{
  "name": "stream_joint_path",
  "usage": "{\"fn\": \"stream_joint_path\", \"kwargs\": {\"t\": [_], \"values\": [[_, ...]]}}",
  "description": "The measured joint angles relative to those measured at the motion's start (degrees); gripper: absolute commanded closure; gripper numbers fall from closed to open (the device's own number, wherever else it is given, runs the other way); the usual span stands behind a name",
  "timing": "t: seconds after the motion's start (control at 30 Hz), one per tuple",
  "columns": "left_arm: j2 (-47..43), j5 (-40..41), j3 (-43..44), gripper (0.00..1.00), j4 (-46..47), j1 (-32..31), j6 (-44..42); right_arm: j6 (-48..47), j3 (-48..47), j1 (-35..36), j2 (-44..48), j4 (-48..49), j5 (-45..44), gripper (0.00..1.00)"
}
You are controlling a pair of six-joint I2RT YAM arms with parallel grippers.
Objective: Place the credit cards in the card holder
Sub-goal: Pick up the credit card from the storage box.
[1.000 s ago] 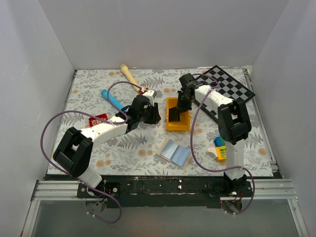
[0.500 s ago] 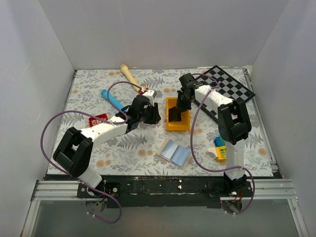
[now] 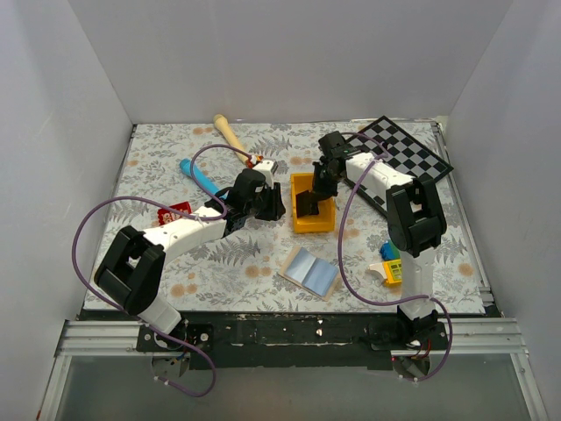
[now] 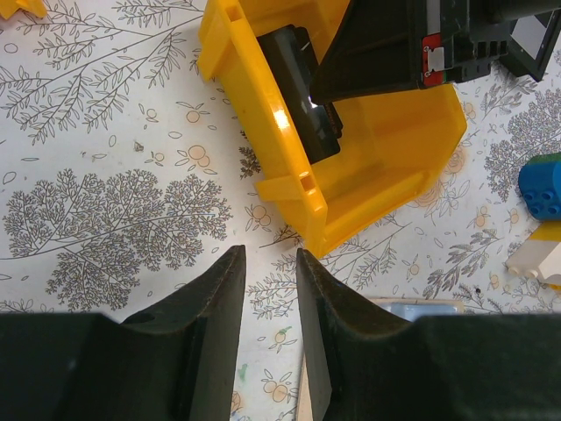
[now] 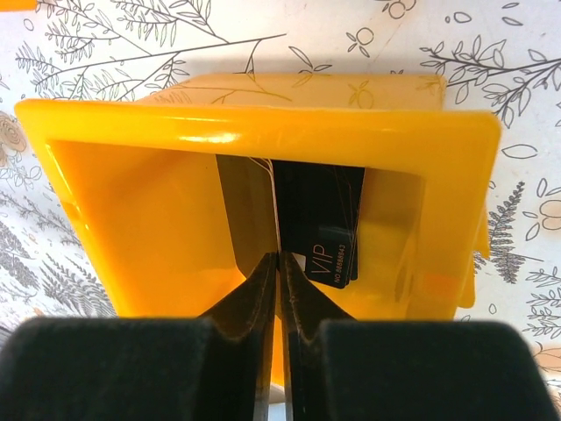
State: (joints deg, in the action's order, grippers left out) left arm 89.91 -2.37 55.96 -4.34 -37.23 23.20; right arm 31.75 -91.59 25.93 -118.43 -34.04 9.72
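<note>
The card holder [image 3: 309, 270] lies open on the mat near the front, pale blue-grey lining up; its edge shows in the left wrist view [image 4: 421, 307]. A red card [image 3: 175, 212] lies at the left beside my left arm. Black cards [image 5: 326, 219], one marked VIP, stand in the yellow bin [image 5: 131, 202]. My right gripper [image 5: 279, 259] reaches into the bin [image 3: 302, 219] and is shut on the edge of a thin card [image 5: 275, 206]. My left gripper [image 4: 270, 263] hangs open and empty over the mat just left of the bin [image 4: 368, 189]; it also shows in the top view [image 3: 273, 203].
A checkerboard [image 3: 405, 149] lies at the back right. A wooden stick [image 3: 230, 133] and a blue tool [image 3: 200, 177] lie at the back left. Toy blocks [image 3: 390, 263] sit by the right arm's base, also in the left wrist view [image 4: 543, 184].
The yellow bin has shifted and tipped slightly to the left with my right gripper inside it. The left arm has not moved.
</note>
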Motion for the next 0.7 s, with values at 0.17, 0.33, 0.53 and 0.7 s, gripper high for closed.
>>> {"fn": "stream_joint_path", "kwargs": {"t": [0.17,0.33,0.53,0.7], "values": [[0.0,0.0,0.0,0.71,0.0,0.0,0.0,-0.02,0.57,0.0,0.0,0.57,1.07,0.85],[0.0,0.0,0.02,0.71,0.0,0.0,0.0,0.0,1.07,0.0,0.0,1.73,2.21,0.84],[0.0,-0.02,0.0,0.71,0.0,0.0,0.0,0.15,2.6,0.0,0.0,3.26,4.04,0.8],[0.0,-0.02,0.0,0.71,0.0,0.02,0.0,0.22,3.28,0.0,0.39,4.76,5.29,0.78]]}}
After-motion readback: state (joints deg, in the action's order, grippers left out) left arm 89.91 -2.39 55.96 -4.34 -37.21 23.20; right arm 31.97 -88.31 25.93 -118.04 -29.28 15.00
